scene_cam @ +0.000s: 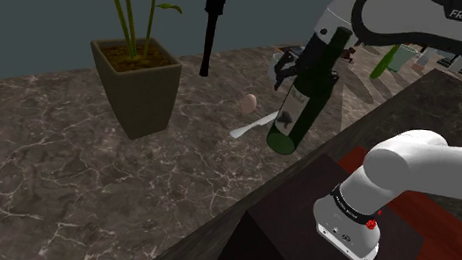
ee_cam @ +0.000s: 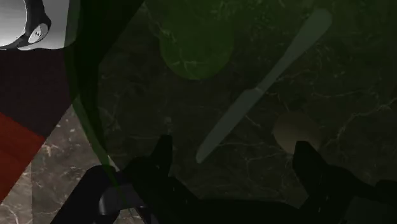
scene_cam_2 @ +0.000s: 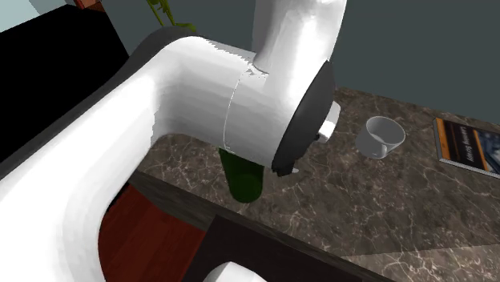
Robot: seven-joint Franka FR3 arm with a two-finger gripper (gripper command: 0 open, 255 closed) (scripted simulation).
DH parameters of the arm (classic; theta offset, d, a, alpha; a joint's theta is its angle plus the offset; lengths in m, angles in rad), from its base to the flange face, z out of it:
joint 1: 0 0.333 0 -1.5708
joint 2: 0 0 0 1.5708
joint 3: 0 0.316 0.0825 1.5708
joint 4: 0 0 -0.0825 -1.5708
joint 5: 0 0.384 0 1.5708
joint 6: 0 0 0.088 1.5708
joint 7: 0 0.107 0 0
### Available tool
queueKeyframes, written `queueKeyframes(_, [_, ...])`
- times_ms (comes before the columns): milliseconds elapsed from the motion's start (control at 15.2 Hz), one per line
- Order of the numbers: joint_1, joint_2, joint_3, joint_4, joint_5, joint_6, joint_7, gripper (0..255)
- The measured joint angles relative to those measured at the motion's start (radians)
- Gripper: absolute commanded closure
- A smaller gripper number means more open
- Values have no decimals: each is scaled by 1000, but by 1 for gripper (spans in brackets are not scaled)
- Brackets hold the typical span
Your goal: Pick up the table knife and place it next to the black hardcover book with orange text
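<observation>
A pale grey table knife (ee_cam: pixel 257 92) lies flat on the dark marbled counter (scene_cam: pixel 58 160), just ahead of the all-black gripper (ee_cam: pixel 232 164). The gripper's two fingers are spread apart and empty, judged ready to be lowered astride the knife. A small tan egg-shaped object (ee_cam: pixel 296 130) rests near the knife, close to one finger. A dark green glass wine bottle (scene_cam: pixel 301 106) stands close beside the hand and could be knocked. The black hardcover book with orange text (scene_cam_2: pixel 469 144) lies well apart, beyond a white cup (scene_cam_2: pixel 381 136). A leafy plant in a square pot (scene_cam: pixel 141 84) stands farther off.
</observation>
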Motion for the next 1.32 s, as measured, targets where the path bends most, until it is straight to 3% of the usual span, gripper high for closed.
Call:
queueKeyframes(132, [-29,-3,94,-15,73,41,177,0])
queueKeyframes(330, [-90,22,225,37,146,183,397,0])
queueKeyframes(528, [-178,76,350,115,219,295,397,0])
queueKeyframes(792, [-185,64,334,111,211,278,394,0])
queueKeyframes(1122, [-268,39,369,114,281,236,368,0])
queueKeyframes(1188, [-278,13,370,90,278,211,359,0])
queueKeyframes(1320, [-334,21,390,19,188,191,327,0])
